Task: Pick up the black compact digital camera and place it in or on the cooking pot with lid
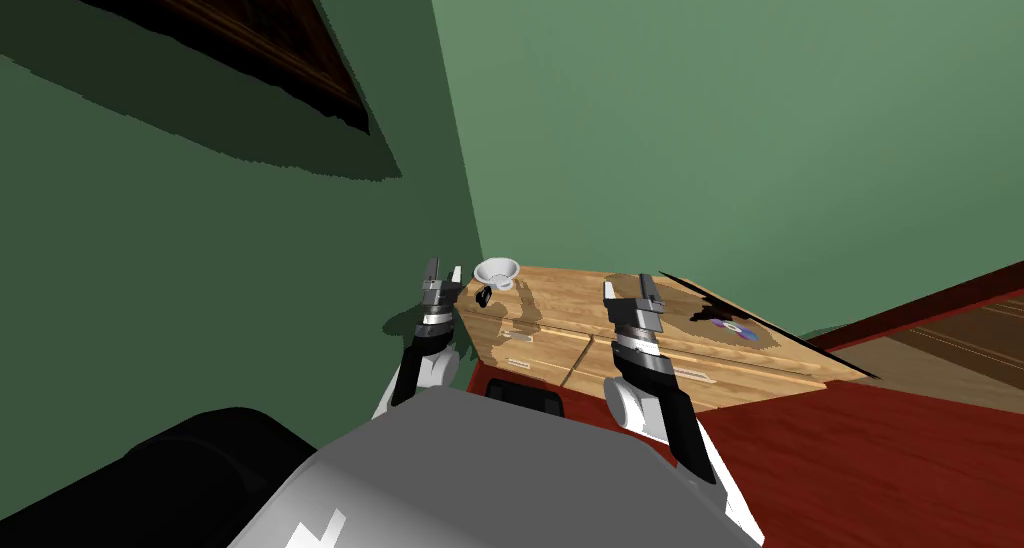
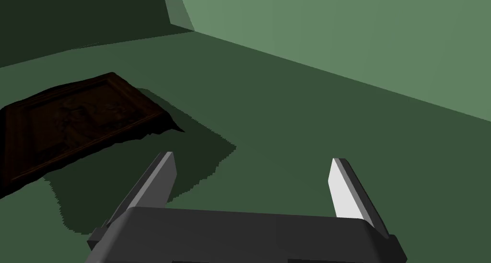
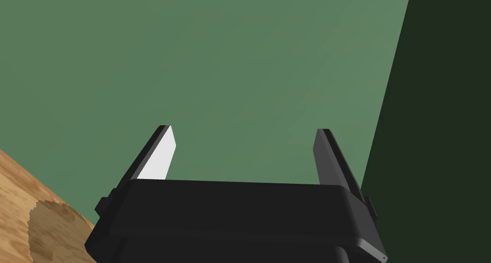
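From the head, we see the black camera [image 1: 484, 295] on the wooden cabinet [image 1: 560, 317]. It is a small dark lump just beside the white pot [image 1: 497, 270], at its seven o'clock, too small for us to tell its long axis or facing. Our left gripper [image 1: 444, 270] hangs at the camera's nine o'clock and the right gripper [image 1: 628, 287] at its three. Left wrist: fingers [image 2: 160, 178] spread wide, holding nothing. Right wrist: fingers [image 3: 160, 154] likewise wide and empty.

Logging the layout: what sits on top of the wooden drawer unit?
A pale bowl-shaped pot at the far left corner, a small black camera beside it, a shiny disc farther right. The right gripper hides part of the top.
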Available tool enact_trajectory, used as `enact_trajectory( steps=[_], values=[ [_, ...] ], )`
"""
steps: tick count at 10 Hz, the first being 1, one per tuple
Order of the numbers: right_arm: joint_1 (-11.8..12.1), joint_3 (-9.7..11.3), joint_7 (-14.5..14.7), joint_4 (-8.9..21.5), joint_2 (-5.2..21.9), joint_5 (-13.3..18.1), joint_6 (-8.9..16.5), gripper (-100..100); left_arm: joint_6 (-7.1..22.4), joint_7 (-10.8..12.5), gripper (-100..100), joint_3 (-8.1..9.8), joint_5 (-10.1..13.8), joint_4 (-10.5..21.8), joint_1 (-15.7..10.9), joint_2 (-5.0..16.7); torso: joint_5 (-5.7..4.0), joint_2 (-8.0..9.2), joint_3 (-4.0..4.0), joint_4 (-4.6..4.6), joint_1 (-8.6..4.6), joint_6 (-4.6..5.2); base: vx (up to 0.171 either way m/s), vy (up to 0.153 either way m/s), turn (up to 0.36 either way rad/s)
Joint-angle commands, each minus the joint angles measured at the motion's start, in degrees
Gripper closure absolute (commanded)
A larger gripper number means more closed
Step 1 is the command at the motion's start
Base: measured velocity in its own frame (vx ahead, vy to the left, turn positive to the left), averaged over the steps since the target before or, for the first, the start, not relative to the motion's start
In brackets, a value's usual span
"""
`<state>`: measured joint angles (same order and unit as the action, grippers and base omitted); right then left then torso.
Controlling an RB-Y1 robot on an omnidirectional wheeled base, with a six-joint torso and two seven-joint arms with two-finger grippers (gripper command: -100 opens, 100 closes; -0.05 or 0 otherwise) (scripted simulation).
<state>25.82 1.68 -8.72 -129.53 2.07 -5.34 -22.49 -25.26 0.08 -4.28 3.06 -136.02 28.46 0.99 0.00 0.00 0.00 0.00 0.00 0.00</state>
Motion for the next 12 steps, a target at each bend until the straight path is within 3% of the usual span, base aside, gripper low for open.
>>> enact_trajectory(
  steps=[1, 6, 9, 10, 12],
  values=[
    [0.00, 0.00, 0.00, 0.00, 0.00, 0.00, 0.00, 0, 0.67, 1.23, -100, -0.12, 0.47, -0.39, 0.04, 2.32, 0.00, 0.00, 0.00, 0.00, 0.00, 0.00, -0.005, 0.001, 0.073],
    [0.00, 0.00, 0.00, 0.00, 0.00, 0.00, 0.00, 0, 4.47, 7.14, -100, -0.37, 2.61, -1.64, -0.01, 5.40, 0.00, 0.05, 0.03, 0.01, 0.01, -0.01, -0.013, 0.001, 0.112],
    [0.00, 0.00, 0.00, 0.00, 0.00, 0.00, 0.00, 0, 8.67, 12.06, -100, -0.33, 4.50, -2.15, -0.34, 6.24, 0.00, 0.14, 0.08, 0.03, -0.01, 0.00, -0.035, -0.002, 0.132],
    [0.00, 0.00, 0.00, 0.00, 0.00, 0.00, 0.00, 0, 8.67, 12.56, -100, -0.33, 4.50, -2.15, -0.34, 6.24, 0.00, 0.14, 0.08, 0.03, -0.01, -0.01, -0.026, -0.002, 0.052],
    [0.00, 0.00, 0.00, 0.00, 0.00, 0.00, 0.00, 0, 12.29, 16.25, -100, -0.11, 5.93, -2.22, -0.78, 6.64, 0.00, 0.11, 0.06, 0.02, 0.00, 0.00, -0.036, -0.002, 0.120]
  ],
)
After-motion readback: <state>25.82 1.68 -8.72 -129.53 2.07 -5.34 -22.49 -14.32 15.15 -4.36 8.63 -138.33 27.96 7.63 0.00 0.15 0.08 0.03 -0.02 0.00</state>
